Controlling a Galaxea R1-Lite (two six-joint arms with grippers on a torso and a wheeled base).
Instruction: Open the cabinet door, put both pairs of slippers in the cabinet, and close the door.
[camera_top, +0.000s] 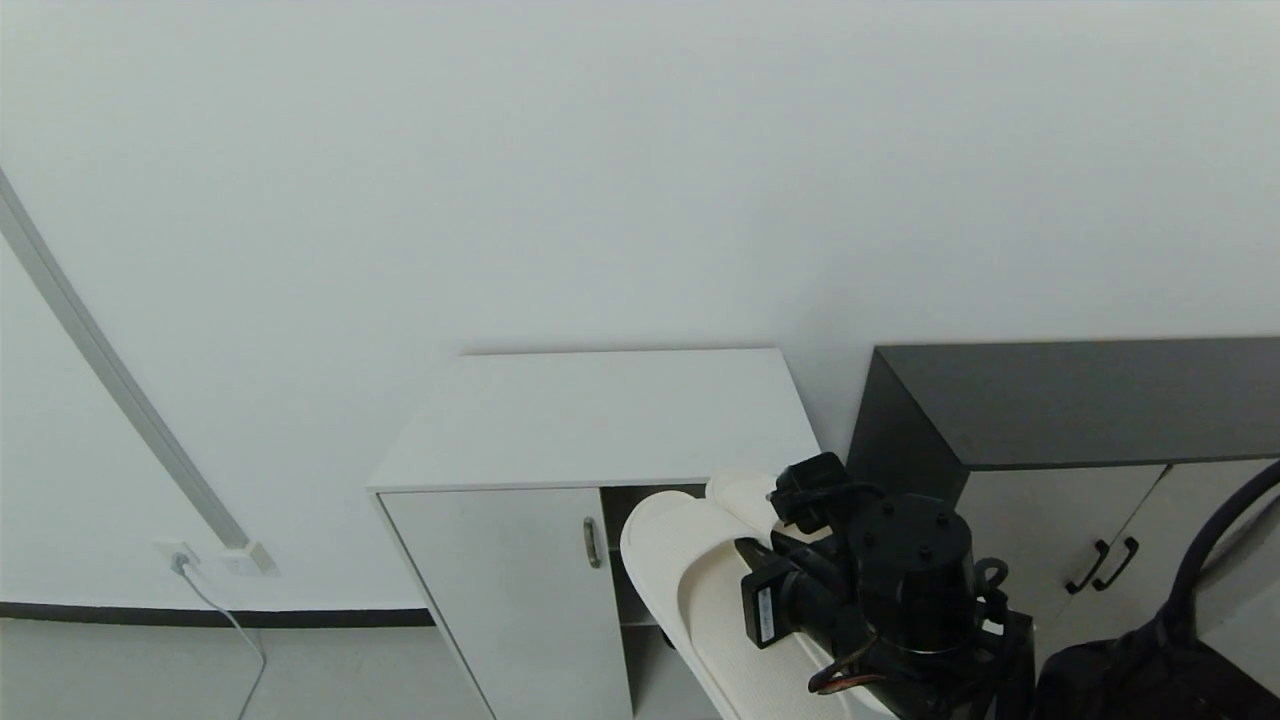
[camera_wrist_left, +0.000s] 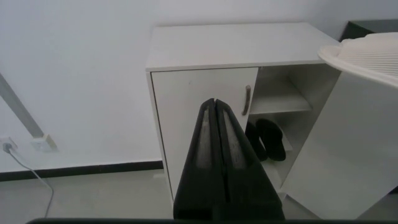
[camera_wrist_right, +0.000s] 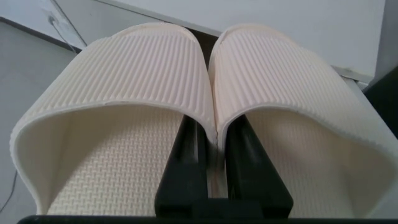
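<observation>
Cream slippers (camera_wrist_right: 143, 68): one pair, side by side and touching along their inner edges. The uppers are ribbed, the insoles have a woven-looking texture, and the toes are rounded and closed.
Where the pair is: held up in the air in front of the open right half of the white cabinet (camera_top: 600, 420), with the toes pointing toward it.
Right gripper (camera_wrist_right: 216, 143): one black finger sits inside each slipper, and together they pinch the two inner walls.
Left gripper (camera_wrist_left: 215, 102): the fingers are pressed flat together with nothing between them. It is held in front of the closed left door (camera_wrist_left: 180, 106).
Cabinet: white, with a flat top. The right door (camera_wrist_left: 342, 143) is swung open and the left door has a slim metal handle (camera_wrist_left: 247, 99).
Inside the cabinet: a pair of black slippers (camera_wrist_left: 270, 138) lies under the upper shelf.
Beside it: a dark-topped cabinet (camera_top: 1080, 400) stands on the right.
</observation>
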